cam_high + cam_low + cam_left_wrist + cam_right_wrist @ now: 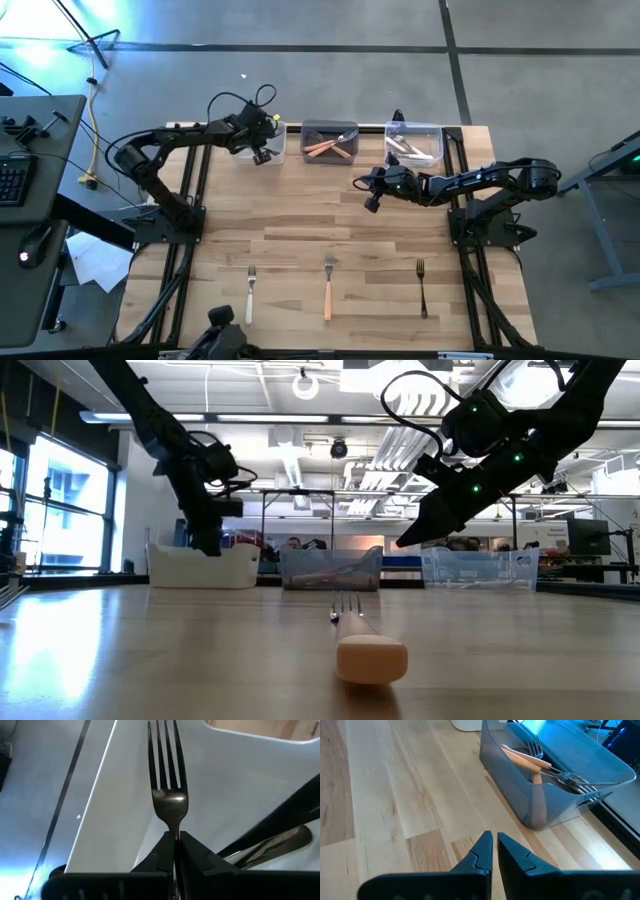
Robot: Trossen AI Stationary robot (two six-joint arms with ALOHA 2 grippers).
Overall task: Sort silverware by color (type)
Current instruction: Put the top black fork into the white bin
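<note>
The left end effector (176,845) is clamped on the neck of a fork (167,775), held over the white bin (262,148) at the desk's (330,220) far edge; if the thin pinch slips, the fork could tip onto the bin's rim. The right end effector (494,847) hangs closed and empty just in front of the middle bin (555,790). Three forks, white-handled (250,293), orange-handled (328,288) and black-handled (422,288), lie well apart from the bins, near the desk's front edge.

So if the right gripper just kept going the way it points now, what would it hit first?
Probably bare table. The right gripper is shut and empty, tilted down at the wood, with the gray bin of orange-handled forks off to one side of its line. Depth is unclear, so the bin's corner might come close.
</note>
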